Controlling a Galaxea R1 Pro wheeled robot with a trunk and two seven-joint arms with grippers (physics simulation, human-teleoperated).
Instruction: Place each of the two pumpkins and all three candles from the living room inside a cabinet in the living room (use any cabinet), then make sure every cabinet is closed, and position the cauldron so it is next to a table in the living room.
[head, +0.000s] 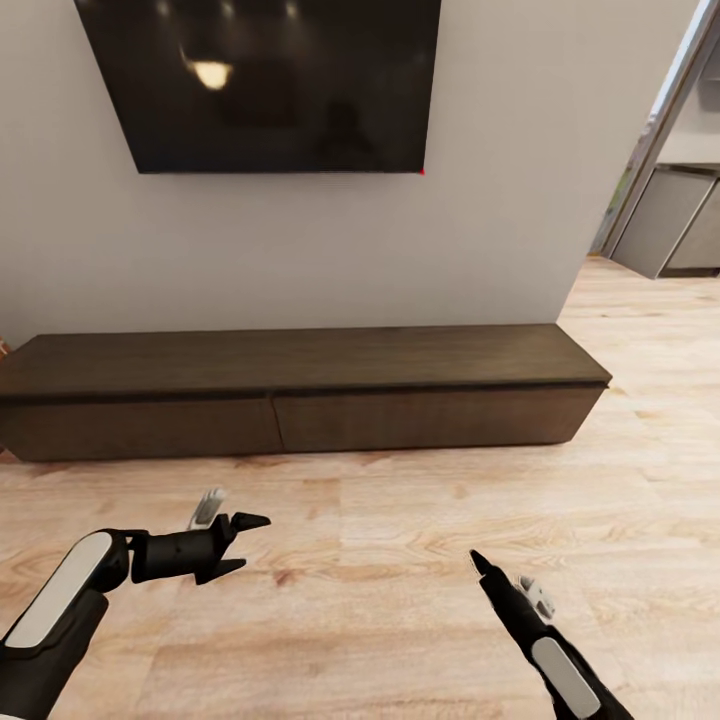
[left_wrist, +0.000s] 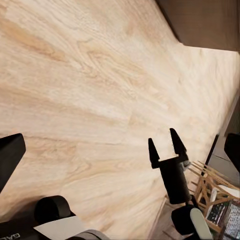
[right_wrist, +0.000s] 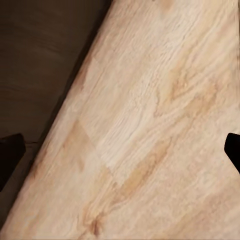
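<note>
From the head camera I face the cabinet (head: 300, 395), the long low dark brown unit running along the wall from about 9 o'clock to 2 o'clock ahead of me. Both drawer fronts sit flush, and its top is bare. A dark screen (head: 265, 80) hangs on the wall above it at 12 o'clock.

My left hand (head: 240, 545) hangs over the wooden floor (head: 400, 560) at roughly 8 o'clock, fingers spread apart and holding nothing. My right hand (head: 483, 563) is at about 5 o'clock, also over bare floor. In the left wrist camera I see this right hand (left_wrist: 165, 145) with its two fingers parted and nothing between them; the right wrist camera shows its fingertips (right_wrist: 232, 150) at the frame's far edges, wide apart.

Through the opening at 2 o'clock I see grey kitchen units (head: 670, 220).
</note>
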